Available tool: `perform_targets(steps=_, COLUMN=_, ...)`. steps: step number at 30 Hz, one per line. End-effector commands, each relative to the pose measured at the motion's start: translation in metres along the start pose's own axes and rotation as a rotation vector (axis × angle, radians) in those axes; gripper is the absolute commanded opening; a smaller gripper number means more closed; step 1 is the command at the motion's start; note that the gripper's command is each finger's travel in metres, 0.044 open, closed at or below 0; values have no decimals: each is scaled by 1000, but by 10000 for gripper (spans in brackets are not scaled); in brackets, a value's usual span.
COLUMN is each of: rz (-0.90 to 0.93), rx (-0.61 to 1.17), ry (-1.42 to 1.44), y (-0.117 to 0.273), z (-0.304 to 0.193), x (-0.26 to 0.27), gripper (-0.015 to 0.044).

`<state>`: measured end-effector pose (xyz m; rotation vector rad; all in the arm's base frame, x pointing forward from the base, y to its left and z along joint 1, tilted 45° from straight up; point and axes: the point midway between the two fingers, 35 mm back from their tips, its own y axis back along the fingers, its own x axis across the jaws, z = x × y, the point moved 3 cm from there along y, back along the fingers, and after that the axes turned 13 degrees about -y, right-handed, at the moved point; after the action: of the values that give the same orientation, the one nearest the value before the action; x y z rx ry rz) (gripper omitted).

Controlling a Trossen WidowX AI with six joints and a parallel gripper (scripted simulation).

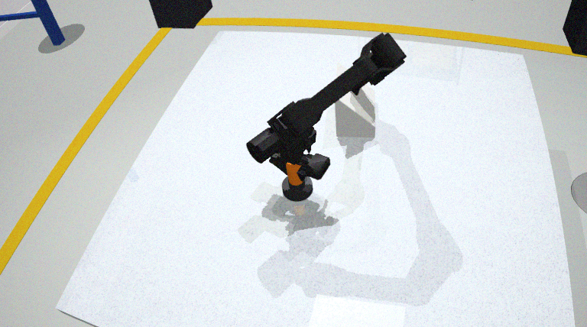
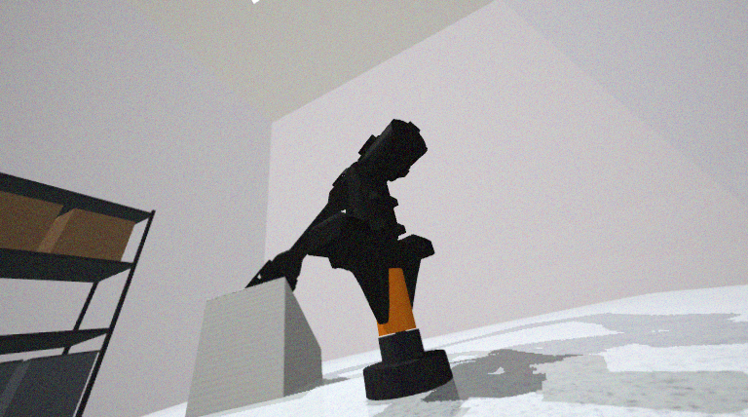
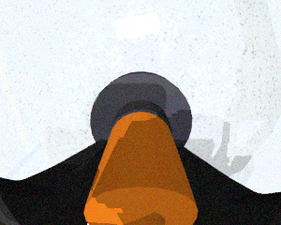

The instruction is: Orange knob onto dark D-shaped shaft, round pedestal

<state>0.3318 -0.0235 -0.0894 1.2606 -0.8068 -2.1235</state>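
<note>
The orange knob (image 1: 294,175) (image 2: 400,305) (image 3: 138,161) stands upright over the round dark pedestal (image 1: 297,194) (image 2: 408,377) (image 3: 103,110). In the exterior view its wide lower rim meets the top of the pedestal's narrower collar, with only a thin pale line between them. The dark shaft is hidden inside the knob, and its flat side cannot be seen. My gripper (image 1: 294,172) (image 2: 397,311) (image 3: 140,149) points down and is shut on the knob, with one black finger on each side of it. The fingertips are just above the knob's lower rim.
A grey-white block (image 1: 355,122) (image 2: 243,346) stands behind the pedestal, near the arm's base. The arm reaches over from the back right in the top view. Shelving (image 2: 60,266) stands in the background at the left of the exterior view.
</note>
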Motion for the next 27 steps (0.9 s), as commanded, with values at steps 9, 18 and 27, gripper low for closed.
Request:
perform_targets(steps=9, rz=0, rx=0, ry=1, y=0, z=0, x=0, gripper=440)
perform_targets(steps=18, rz=3, rx=3, ry=0, y=28, z=-3, x=0, gripper=440)
perform_targets(steps=27, rz=4, rx=3, ry=-1, y=96, z=-4, x=2, gripper=440)
